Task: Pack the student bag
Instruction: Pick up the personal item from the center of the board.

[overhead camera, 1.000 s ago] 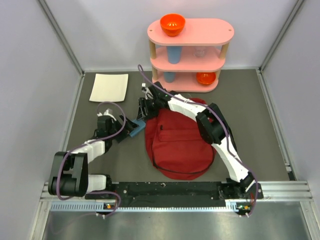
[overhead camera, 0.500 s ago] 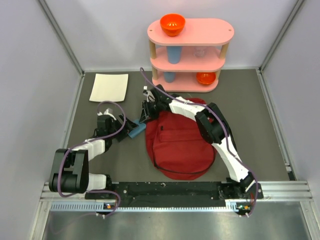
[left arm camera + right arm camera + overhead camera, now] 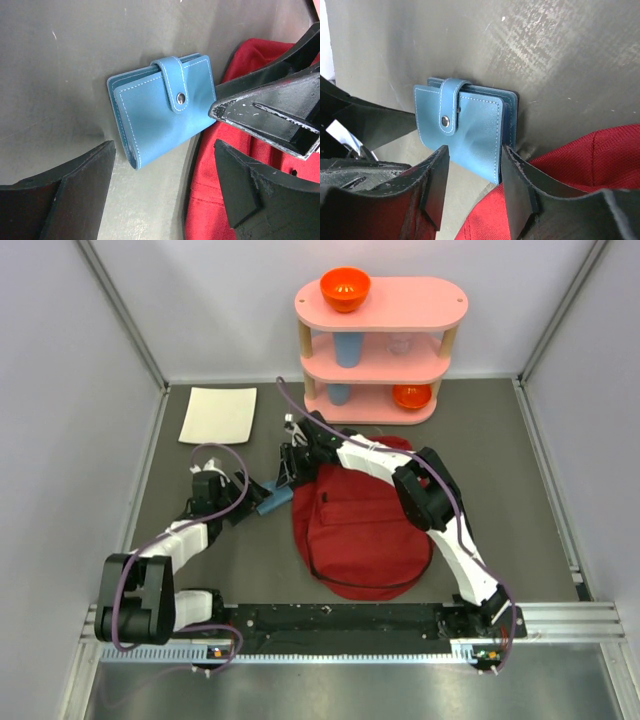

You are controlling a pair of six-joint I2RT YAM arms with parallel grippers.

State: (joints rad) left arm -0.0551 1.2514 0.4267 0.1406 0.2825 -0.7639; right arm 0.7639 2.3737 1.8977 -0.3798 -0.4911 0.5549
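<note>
The wallet (image 3: 272, 502) sits on the table (image 3: 200, 540) just left of the student bag (image 3: 360, 530).

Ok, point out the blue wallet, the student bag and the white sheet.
blue wallet (image 3: 152, 122), left wrist view, front cover.
student bag (image 3: 355, 535), top external view, front panel.
white sheet (image 3: 218, 414), top external view, centre.

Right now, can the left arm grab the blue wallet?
Probably yes: the left fingers are open wide, with the wallet lying just ahead of them. The right fingers crowd one end, beside the red bag.
</note>
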